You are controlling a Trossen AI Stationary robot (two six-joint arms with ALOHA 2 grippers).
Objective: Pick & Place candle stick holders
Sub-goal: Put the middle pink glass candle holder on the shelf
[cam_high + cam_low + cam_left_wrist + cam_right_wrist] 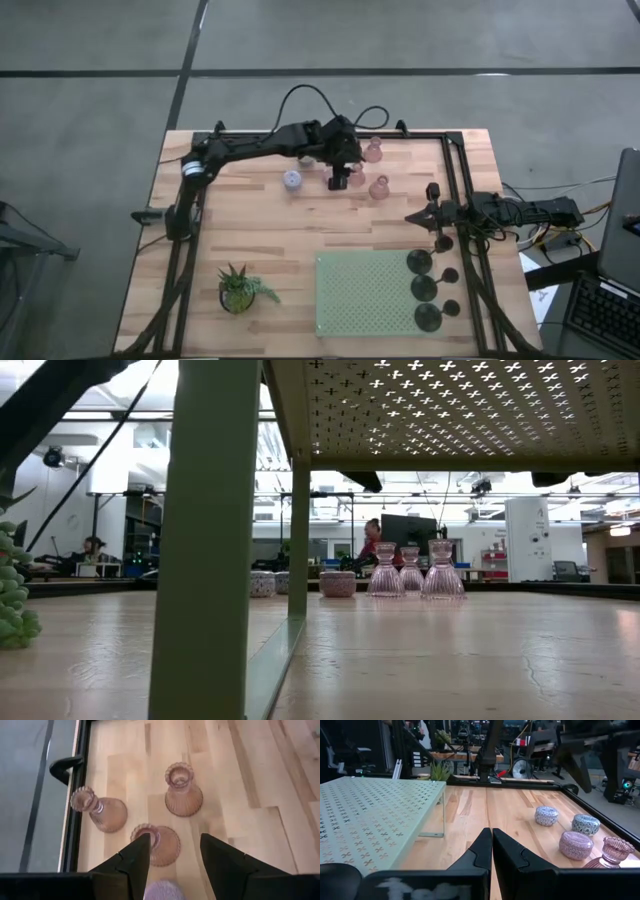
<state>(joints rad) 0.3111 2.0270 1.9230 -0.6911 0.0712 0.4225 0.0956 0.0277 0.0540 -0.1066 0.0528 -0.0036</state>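
Three pink bell-shaped holders (379,186) stand upright on their bases at the table's far middle; they also show in the left wrist view (183,795) and the low view (442,570). Two pale-blue round holders (292,180) and a lilac one (576,844) sit left of them. My left gripper (340,178) hangs open above the lilac holder (162,891) and the nearest pink holder (162,845), touching neither. Black round-based holders (424,288) stand on the green shelf's right part. My right gripper (410,217) is shut and empty, by the table's right side, beyond the shelf's far edge.
The green perforated shelf (365,290) stands on legs (205,560) at the near right. A small potted plant (238,288) stands near the table's front left. A black frame rail (75,810) runs along the far edge, just behind the pink holders. Bare wood lies in the table's middle.
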